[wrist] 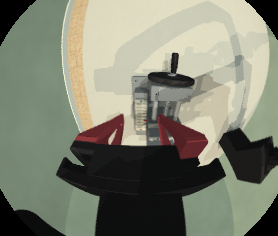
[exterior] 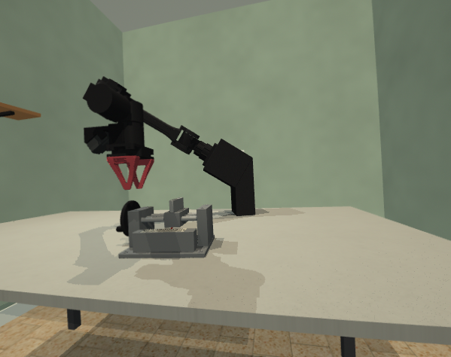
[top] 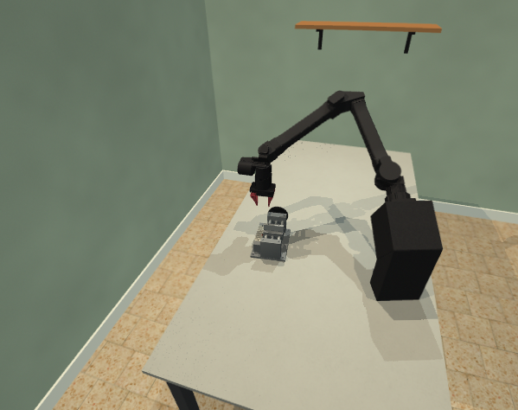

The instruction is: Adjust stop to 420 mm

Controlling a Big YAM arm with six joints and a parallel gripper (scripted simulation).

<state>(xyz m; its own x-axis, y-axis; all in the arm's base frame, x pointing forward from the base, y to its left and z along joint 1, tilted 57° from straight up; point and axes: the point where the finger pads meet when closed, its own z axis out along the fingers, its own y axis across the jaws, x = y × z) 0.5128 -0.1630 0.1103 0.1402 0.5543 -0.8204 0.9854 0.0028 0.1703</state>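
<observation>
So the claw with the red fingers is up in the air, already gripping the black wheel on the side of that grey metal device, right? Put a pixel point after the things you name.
Not quite: the end effector (top: pixel 262 204) (exterior: pixel 133 188) (wrist: pixel 141 117) isn't gripping the black wheel (top: pixel 278 211) (exterior: pixel 126 217) (wrist: pixel 171 79). The exterior view shows its red fingers open above it, with a gap between. The rest is right.

Top looks steeply down from afar on table (top: pixel 320 309) (exterior: pixel 333 260) and arm (top: pixel 303 127) (exterior: pixel 158 123); exterior faces both nearer, lower — wrist looks tableward, close.

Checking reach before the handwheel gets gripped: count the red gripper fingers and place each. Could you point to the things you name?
2: both hang below the black wrist, one each side of the gap, above the handwheel (top: pixel 277 212) (exterior: pixel 129 218) (wrist: pixel 171 79).
</observation>
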